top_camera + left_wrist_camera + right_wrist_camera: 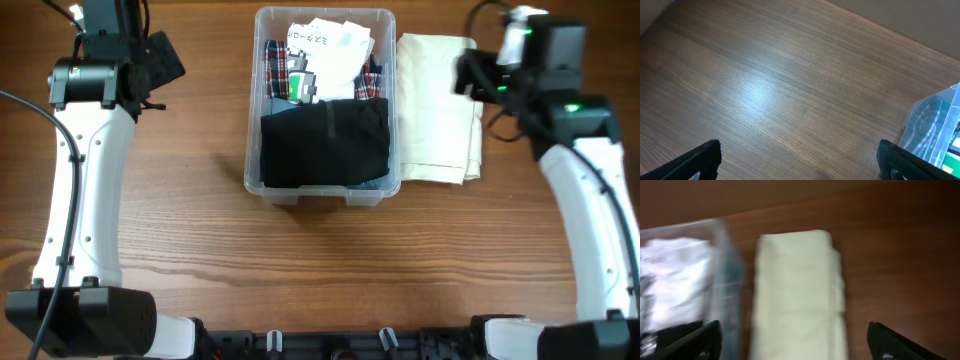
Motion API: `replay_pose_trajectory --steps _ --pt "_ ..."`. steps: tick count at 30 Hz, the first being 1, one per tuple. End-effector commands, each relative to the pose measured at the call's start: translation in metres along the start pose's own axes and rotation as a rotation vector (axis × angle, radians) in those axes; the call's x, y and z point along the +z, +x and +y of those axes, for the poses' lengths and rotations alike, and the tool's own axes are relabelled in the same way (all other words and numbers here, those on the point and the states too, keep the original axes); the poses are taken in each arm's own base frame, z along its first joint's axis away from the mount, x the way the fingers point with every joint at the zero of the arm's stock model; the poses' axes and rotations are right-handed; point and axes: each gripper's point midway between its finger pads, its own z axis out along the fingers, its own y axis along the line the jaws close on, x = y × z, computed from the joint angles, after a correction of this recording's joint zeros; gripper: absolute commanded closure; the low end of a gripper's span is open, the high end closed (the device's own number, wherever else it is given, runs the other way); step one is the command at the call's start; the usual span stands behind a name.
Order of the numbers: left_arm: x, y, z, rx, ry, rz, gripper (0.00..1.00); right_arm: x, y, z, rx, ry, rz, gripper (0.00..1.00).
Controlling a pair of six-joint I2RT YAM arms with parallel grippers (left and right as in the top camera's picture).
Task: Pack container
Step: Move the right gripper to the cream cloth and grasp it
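A brown wood-grain table (200,230) is in every view, and a plain surface beyond it can be made out in the left wrist view.

The fingers of the right gripper (795,342) are seen spread wide, with nothing pinched between them. A folded cream cloth (800,290) lies directly beneath them on the table, near the far right corner. Its long left edge is set just beside the right wall of the container (252,130). Whether the two touch cannot be told.

The fingers of the left gripper (800,162) are likewise spread wide and empty. They are held over bare wood towards the far left corner, well apart from everything but a corner of the bin.

The container stands at the middle of the table, close to the far edge. It is largely filled already: a black garment (325,140) covers the near half, and a plaid cloth (275,65), a white packet (325,45) and a small green-labelled item (303,88) occupy the far half.

Trouble is judged most likely at the pickup. Only the top fold may be caught, so that the cloth opens out when lifted. A trailing fold could be snagged on the thick rim during the crossing. Little room is left inside, so the cloth might be left heaped above the rim. A finger lowered too near the wall could push the light bin sideways.
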Motion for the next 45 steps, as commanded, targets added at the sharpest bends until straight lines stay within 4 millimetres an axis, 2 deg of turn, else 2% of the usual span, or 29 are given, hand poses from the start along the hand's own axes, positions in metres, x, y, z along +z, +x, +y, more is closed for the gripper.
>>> replay_pose_trajectory --steps 1,4,6,9,11,17,21,25,29,32,35,45 --pt "0.0 -0.001 0.003 0.002 -0.013 -0.006 0.0 0.026 0.01 -0.04 0.056 0.032 0.065 0.03" --pt "0.0 -0.001 0.003 0.002 -0.013 -0.006 0.0 0.058 0.028 -0.054 0.058 -0.021 0.148 0.02" --pt "0.0 -0.001 0.003 0.002 -0.013 -0.006 0.0 0.086 0.047 -0.064 0.058 -0.014 0.216 0.0" --pt "0.0 -0.001 0.003 0.002 -0.013 -0.006 0.0 0.115 0.071 -0.066 0.04 -0.031 0.293 0.01" --pt "0.0 -0.001 0.003 0.002 -0.013 -0.006 0.0 0.136 0.094 -0.069 0.039 -0.034 0.363 0.0" --pt "0.0 -0.001 0.003 0.002 -0.013 -0.006 0.0 0.171 0.138 -0.064 0.037 -0.103 0.484 0.0" --pt "0.0 -0.001 0.003 0.002 -0.013 -0.006 0.0 0.177 0.156 -0.063 0.056 -0.111 0.537 0.01" --pt "0.0 -0.001 0.003 0.002 -0.013 -0.006 0.0 0.169 0.169 -0.061 0.07 -0.116 0.599 0.01" --pt "0.0 -0.001 0.003 0.002 -0.013 -0.006 0.0 0.156 0.186 -0.06 0.087 -0.115 0.683 0.07" --pt "0.0 -0.001 0.003 0.002 -0.013 -0.006 0.0 0.146 0.198 -0.059 0.1 -0.114 0.746 0.16" --pt "0.0 -0.001 0.003 0.002 -0.013 -0.006 0.0 0.144 0.199 -0.059 0.101 -0.114 0.756 0.3" --pt "0.0 -0.001 0.003 0.002 -0.013 -0.006 0.0 0.151 0.19 -0.052 0.08 -0.168 0.707 0.38"
